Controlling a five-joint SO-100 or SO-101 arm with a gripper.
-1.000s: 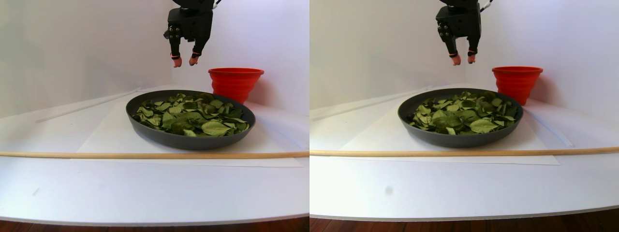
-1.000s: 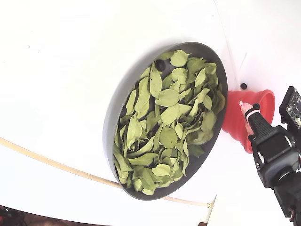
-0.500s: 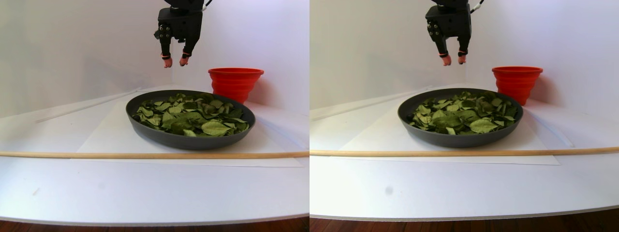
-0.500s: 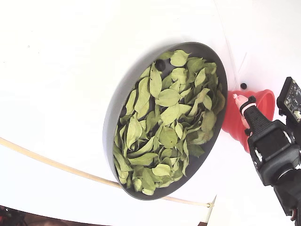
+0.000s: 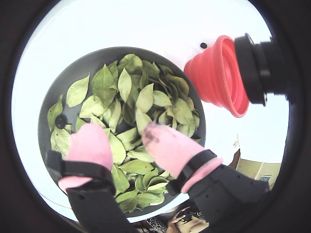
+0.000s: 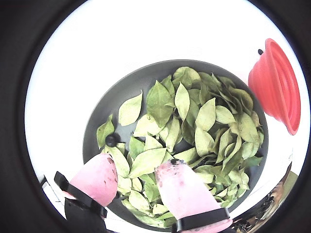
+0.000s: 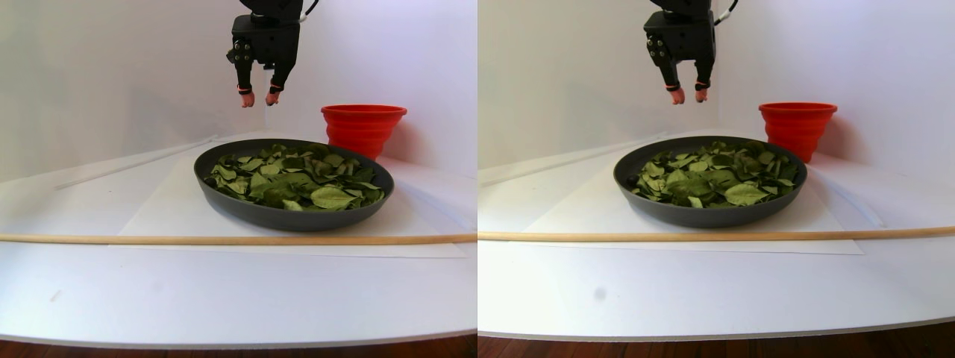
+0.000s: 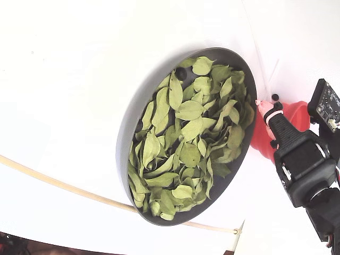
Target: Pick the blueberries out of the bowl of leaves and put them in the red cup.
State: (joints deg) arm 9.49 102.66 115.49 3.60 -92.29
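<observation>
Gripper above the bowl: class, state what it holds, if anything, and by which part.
Nothing is held. The gripper hangs open above the bowl of leaves, with its pink fingers apart and empty.

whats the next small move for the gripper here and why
Probably lower toward the exposed blueberry on the bare bowl floor beside the leaves. The gripper hangs open and empty well above the bowl in the stereo pair view, and that berry is the only one plainly uncovered.

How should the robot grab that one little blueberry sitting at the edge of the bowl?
Probably straight down from above, pinching the blueberry across its round middle. It sits on bare grey floor of the bowl, close to the wall, with leaves beside it. The open gripper should line its fingers along the wall.
</observation>
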